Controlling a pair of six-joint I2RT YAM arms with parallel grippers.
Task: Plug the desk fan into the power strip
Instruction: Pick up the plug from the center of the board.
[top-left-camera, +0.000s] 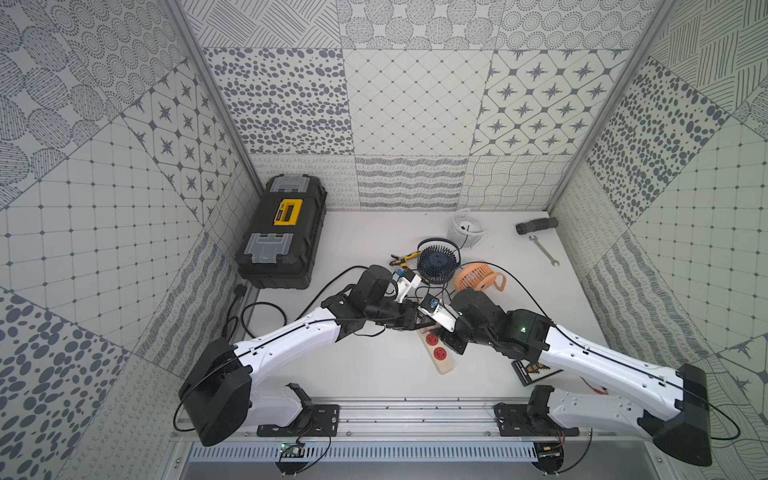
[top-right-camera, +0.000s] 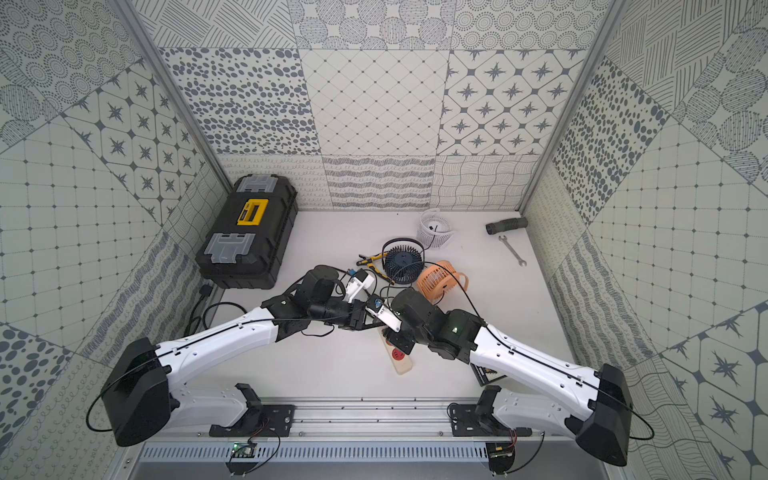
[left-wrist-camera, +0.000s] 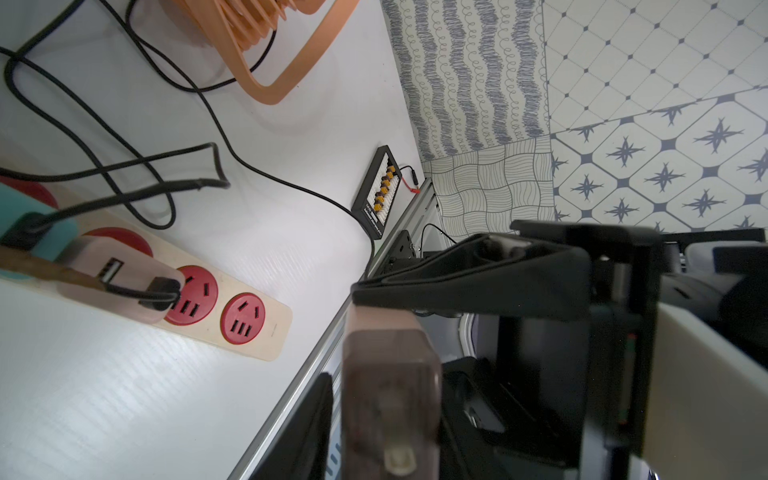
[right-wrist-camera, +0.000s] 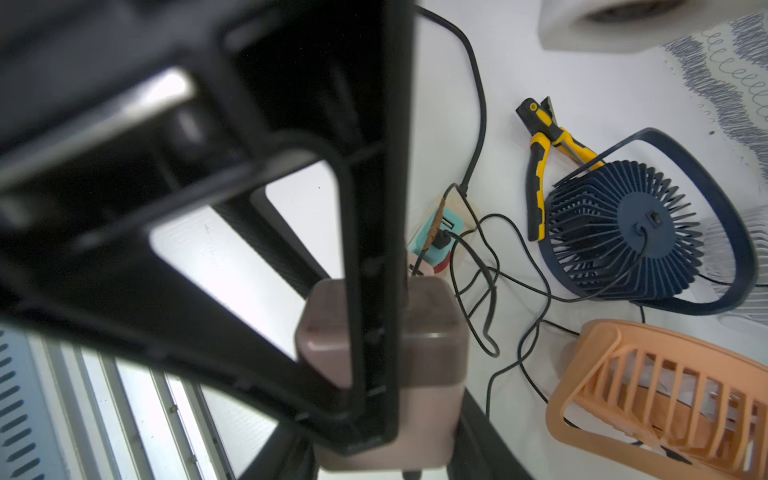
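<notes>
Power strip (left-wrist-camera: 266, 332) — pink adapter (left-wrist-camera: 137, 266) atop

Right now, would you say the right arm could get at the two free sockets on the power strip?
Probably yes. The right pincer hangs right by the power strip, and its two end sockets show bare, with no plug or cord across them. The left pincer crowds in beside it.

The left arm (top-left-camera: 291, 338) and right arm (top-left-camera: 602, 359) have glossy white shell links dotted with small screws, bulky rounded black joint housings (top-left-camera: 216, 390) and thin black cables. A small green light (top-left-camera: 522, 329) glows on the right arm. The left gripper (top-left-camera: 415, 321) and right gripper (top-left-camera: 453, 343) are black, with open triangular-framed fingers (right-wrist-camera: 365, 249).
</notes>
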